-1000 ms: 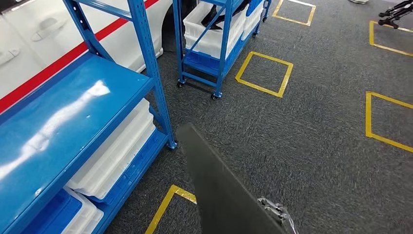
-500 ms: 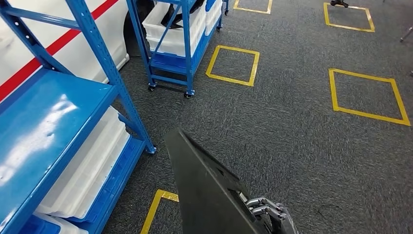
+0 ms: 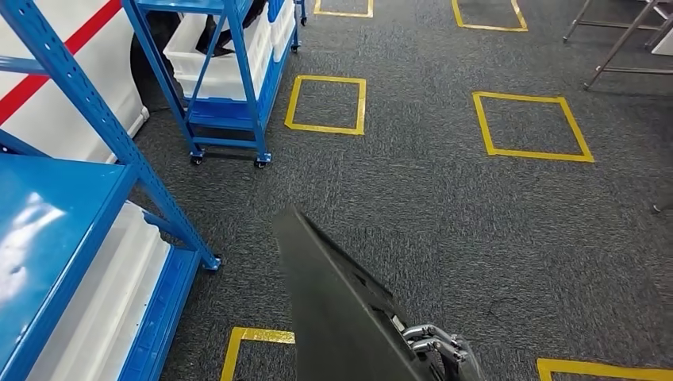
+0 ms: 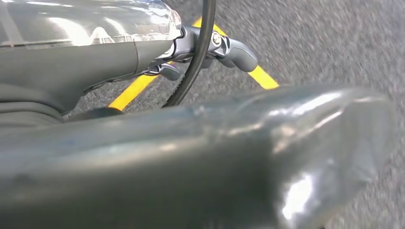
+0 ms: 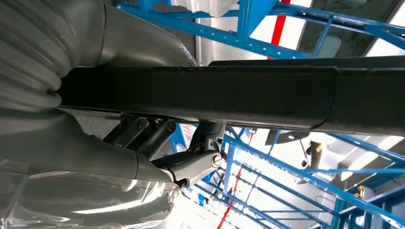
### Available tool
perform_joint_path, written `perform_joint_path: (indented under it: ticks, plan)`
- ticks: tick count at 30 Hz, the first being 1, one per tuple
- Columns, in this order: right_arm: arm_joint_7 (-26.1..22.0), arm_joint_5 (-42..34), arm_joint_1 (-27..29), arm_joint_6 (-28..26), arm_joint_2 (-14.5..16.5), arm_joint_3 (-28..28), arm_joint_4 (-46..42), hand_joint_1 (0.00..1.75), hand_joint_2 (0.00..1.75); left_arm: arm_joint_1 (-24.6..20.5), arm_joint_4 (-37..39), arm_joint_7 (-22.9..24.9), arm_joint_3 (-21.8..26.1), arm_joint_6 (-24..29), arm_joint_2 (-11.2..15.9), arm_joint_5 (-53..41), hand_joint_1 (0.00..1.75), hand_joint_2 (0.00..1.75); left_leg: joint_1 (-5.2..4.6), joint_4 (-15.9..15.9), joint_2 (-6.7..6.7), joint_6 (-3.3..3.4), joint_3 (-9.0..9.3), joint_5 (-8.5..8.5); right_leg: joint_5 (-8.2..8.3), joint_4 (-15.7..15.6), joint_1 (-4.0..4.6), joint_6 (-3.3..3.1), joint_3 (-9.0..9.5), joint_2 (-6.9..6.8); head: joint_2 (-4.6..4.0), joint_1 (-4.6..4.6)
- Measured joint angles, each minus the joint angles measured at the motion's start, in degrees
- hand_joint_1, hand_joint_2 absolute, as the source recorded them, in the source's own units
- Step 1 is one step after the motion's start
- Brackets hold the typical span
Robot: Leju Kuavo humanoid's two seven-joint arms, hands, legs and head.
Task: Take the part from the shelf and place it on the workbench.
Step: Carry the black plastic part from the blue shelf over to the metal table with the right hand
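Dark grey flat panel part tilted over carpet, right hand gripping its edge, fingers clamped beneath, left hand open.

The left robot hand, fingers open, hangs over grey carpet crossed by yellow tape.
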Motion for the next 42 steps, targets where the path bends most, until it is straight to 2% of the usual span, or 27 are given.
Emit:
perform_joint_path:
  ticks: [3, 5, 6, 7, 9, 11, 12, 14, 16, 18, 19, 20, 21, 22, 23, 25, 27, 29, 30, 32, 33, 34, 36, 37, 38, 40, 42]
  plan:
    - [-1.0, -0.4, 0.7, -1.0, 0.2, 0.0, 0.1, 1.75, 1.75, 0.0, 0.2, 0.7, -0.4, -1.2, 0.0, -0.8, 0.0, 0.0, -0.09, -0.6, 2.48, 0.75, 0.15, 0.25, -4.23, 7.7, 0.18, 0.39, -3.9, -4.97, 0.0, 0.01]
    - [-1.3, -0.7, 0.8, -1.5, 0.2, 0.0, 0.2, 1.75, 1.75, 0.0, 0.3, 1.7, -0.7, -1.5, 0.0, -1.3, 0.0, 0.0, -0.33, -0.6, 4.3, 0.91, 0.1, 0.07, -6.2, 13.2, -0.03, 0.65, -6.79, -6.18, 0.0, 0.01]
    - [-1.4, -0.9, 1.0, -1.6, 0.2, 0.0, 0.2, 1.75, 1.75, 0.0, 0.4, 2.2, -0.9, -1.6, 0.0, -1.5, 0.0, 0.0, -0.4, -0.6, 5.17, 0.92, 0.14, -0.05, -5.68, 13.4, -0.12, 0.7, -6.87, -6.44, 0.0, 0.01]
    - [-1.4, -1.2, 1.2, -1.7, 0.2, 0.0, 0.2, 1.75, 1.75, 0.0, 0.4, 2.8, -1.1, -1.7, 0.0, -1.8, 0.0, 0.0, -0.44, -0.6, 5.97, 0.88, 0.24, -0.18, -4.25, 11.6, -0.16, 0.66, -5.85, -6.73, 0.0, 0.01]
    - [-1.7, -2.0, 1.4, -1.6, 0.2, 0.0, 0.2, 1.75, 1.75, -0.1, 0.4, 3.7, -1.4, -1.8, 0.0, -2.7, 0.0, 0.0, -0.51, -0.6, 7.31, 0.64, 0.61, -0.48, -0.86, 4.1, 0.11, 0.25, -1.65, -8.53, 0.0, 0.0]
    - [-1.9, -2.5, 1.4, -1.5, 0.3, 0.0, 0.3, 1.75, 1.75, -0.3, 0.4, 4.2, -2.0, -2.1, 0.0, -3.6, 0.0, 0.0, -0.62, -0.6, 8.27, 0.16, 0.92, -0.79, 0.4, -0.8, 0.77, -0.41, 0.96, -10.19, 0.0, -0.01]
    - [-2.0, -2.6, 1.4, -1.4, 0.3, 0.0, 0.3, 1.75, 1.75, -0.4, 0.4, 4.4, -2.4, -2.4, 0.0, -4.0, 0.0, 0.0, -0.62, -0.6, 8.71, -0.12, 1.05, -0.91, 0.21, -1.3, 1.11, -0.7, 1.11, -10.36, 0.0, -0.01]
    - [-2.0, -2.7, 1.4, -1.4, 0.3, 0.1, 0.6, 1.75, 1.75, -0.7, 0.4, 4.3, -3.0, -3.2, -0.1, -4.7, 0.0, 0.0, -0.5, -0.7, 9.39, -0.76, 1.35, -1.19, 0.46, -1.8, 1.09, -1.26, 1.21, -9.12, 0.0, -0.01]
    - [-2.1, -2.6, 1.3, -1.5, 0.3, 0.4, 0.8, 1.75, 1.75, -0.8, 0.4, 3.8, -3.6, -4.2, -0.1, -5.0, 0.0, 0.0, -0.37, 1.2, 7.72, -1.34, 0.92, -2.67, 0.83, -2.6, 0.72, -1.84, 1.73, -7.89, 0.0, -0.01]
    - [-2.1, -2.3, 1.1, -1.9, 0.2, 0.8, 1.2, 1.75, 1.75, -0.8, 0.4, 3.3, -3.9, -5.0, 0.0, -4.9, 0.0, 0.0, -0.28, 7.4, 4.96, -1.69, -1.8, -5.94, 1.0, -3.0, 0.56, -2.23, 2.05, -6.62, 0.0, -0.02]
    - [-2.1, -2.1, 1.0, -2.2, 0.2, 1.0, 1.4, 1.75, 1.75, -0.8, 0.5, 3.2, -4.0, -5.5, 0.0, -4.6, 0.0, 0.0, -0.26, 11.2, 4.27, -1.78, -3.73, -7.48, 1.01, -2.9, 0.57, -2.34, 2.05, -5.94, 0.0, -0.03]
    - [-2.1, -1.9, 1.0, -2.6, 0.1, 1.2, 1.6, 1.75, 1.75, -0.8, 0.5, 3.1, -4.0, -6.0, 0.0, -4.1, 0.0, 0.0, -0.25, 14.0, 4.0, -1.87, -5.33, -8.16, 0.97, -2.8, 0.58, -2.37, 2.06, -5.17, 0.0, -0.02]
    - [-2.1, -1.6, 1.0, -3.1, 0.1, 1.4, 1.8, 1.75, 1.75, -0.8, 0.5, 3.3, -4.0, -6.4, 0.0, -3.5, 0.0, 0.0, -0.23, 15.1, 3.9, -1.92, -6.18, -7.77, 0.91, -2.7, 0.57, -2.37, 2.1, -4.39, 0.0, -0.03]
    - [-2.1, -1.4, 1.1, -3.7, 0.1, 1.6, 1.9, 1.75, 1.75, -0.8, 0.6, 3.9, -4.0, -6.6, 0.0, -2.8, 0.0, 0.0, -0.18, 13.9, 3.78, -1.94, -6.01, -6.25, 0.81, -2.6, 0.53, -2.31, 2.17, -3.55, 0.0, -0.03]
    - [-2.1, -1.1, 1.1, -4.3, 0.1, 1.9, 2.0, 1.75, 1.75, -0.8, 0.6, 5.2, -3.9, -6.5, 0.0, -2.0, 0.0, 0.0, -0.08, 10.7, 3.27, -1.95, -4.85, -3.86, 0.64, -2.4, 0.46, -2.16, 2.25, -2.66, 0.0, -0.02]
    - [-2.1, -0.8, 1.2, -5.5, 0.1, 2.5, 2.1, 1.75, 1.75, -0.9, 0.5, 9.1, -3.5, -6.2, 0.1, -0.3, 0.0, 0.0, 0.29, 3.7, 0.17, -1.86, -2.12, -0.46, 0.21, -1.6, 0.32, -1.65, 2.0, -1.05, 0.0, -0.02]
    - [-1.9, -0.6, 1.3, -6.4, 0.1, 2.9, 2.1, 1.75, 1.75, -0.8, 0.2, 12.3, -3.0, -6.3, 0.1, 1.1, 0.0, 0.0, 0.44, 1.0, -2.25, -1.58, -1.1, 0.09, 0.06, -0.9, 0.16, -1.01, 1.26, 0.27, 0.0, -0.02]
    - [-1.6, -0.7, 1.4, -7.2, 0.2, 3.2, 2.1, 1.75, 1.75, -0.3, -0.7, 13.4, -2.6, -6.7, 0.0, 2.2, 0.0, 0.0, 0.32, 0.6, -1.39, -0.95, -1.02, 0.23, 0.32, -0.9, -0.08, -0.29, 0.69, 1.49, 0.0, -0.03]
    - [-1.5, -0.8, 1.5, -7.5, 0.2, 3.3, 2.1, 1.75, 1.75, 0.0, -1.3, 13.5, -2.5, -6.9, -0.1, 2.7, 0.0, 0.0, 0.31, 0.4, -0.6, -0.56, -0.85, 0.39, 0.24, -0.7, -0.13, -0.04, 0.51, 0.96, 0.0, -0.02]
    - [-1.2, -0.9, 1.5, -7.9, 0.3, 3.5, 2.1, 1.75, 1.75, 0.6, -2.3, 12.5, -2.5, -6.9, -0.2, 3.3, 0.0, 0.0, 0.43, -0.3, 1.16, 0.18, -0.58, 0.67, -1.48, 2.0, 0.04, 0.3, -0.8, -2.35, 0.0, -0.01]
    - [-1.1, -0.9, 1.5, -8.0, 0.3, 3.6, 2.1, 1.75, 1.75, 0.8, -2.6, 11.3, -2.5, -6.7, -0.2, 3.5, 0.0, 0.0, 0.34, -0.4, 2.05, 0.37, -0.52, 0.69, -3.17, 5.1, 0.09, 0.45, -2.32, -4.44, 0.0, -0.01]
    - [-1.1, -0.9, 1.4, -8.1, 0.3, 3.6, 2.1, 1.75, 1.75, 1.0, -2.7, 9.9, -2.6, -6.6, -0.2, 3.7, 0.0, 0.0, 0.24, -0.4, 2.95, 0.52, -0.54, 0.65, -4.96, 8.8, 0.07, 0.61, -4.2, -5.65, 0.0, -0.01]
    - [-0.9, -0.9, 1.4, -8.4, 0.4, 3.7, 2.1, 1.75, 1.75, 1.3, -2.9, 7.1, -2.7, -6.2, -0.2, 4.0, 0.0, 0.0, 0.05, -0.4, 4.8, 0.58, -0.55, 0.47, -6.68, 14.2, -0.12, 0.84, -7.0, -6.42, 0.0, -0.01]
    - [-0.9, -0.9, 1.5, -8.5, 0.4, 3.8, 2.1, 1.75, 1.75, 1.4, -3.0, 6.1, -2.9, -5.8, -0.2, 4.3, 0.0, 0.0, 0.0, -0.4, 5.65, 0.57, -0.47, 0.34, -5.95, 14.0, -0.17, 0.84, -6.87, -6.57, 0.0, -0.01]
    - [-0.8, -0.9, 1.5, -8.5, 0.4, 3.8, 2.1, 1.75, 1.75, 1.5, -3.0, 5.0, -3.2, -5.1, -0.2, 4.6, 0.0, 0.0, -0.03, -0.4, 6.46, 0.5, -0.34, 0.21, -4.35, 11.6, -0.17, 0.75, -5.55, -6.88, 0.0, -0.01]
    - [-0.7, -0.7, 1.4, -8.5, 0.4, 3.9, 2.2, 1.75, 1.75, 1.5, -2.8, 2.0, -4.7, -3.5, -0.3, 5.3, 0.0, 0.0, -0.16, -0.4, 7.71, 0.21, 0.09, -0.1, -0.97, 3.7, 0.29, 0.14, -1.07, -9.31, 0.0, -0.01]
    - [-0.6, -0.5, 1.3, -8.5, 0.4, 4.0, 2.1, 1.75, 1.75, 1.4, -2.3, -1.7, -6.7, -2.1, -0.3, 5.9, 0.0, 0.0, -0.28, -0.4, 8.65, -0.33, 0.47, -0.43, 0.12, -1.1, 0.99, -0.64, 1.4, -11.32, 0.0, -0.01]
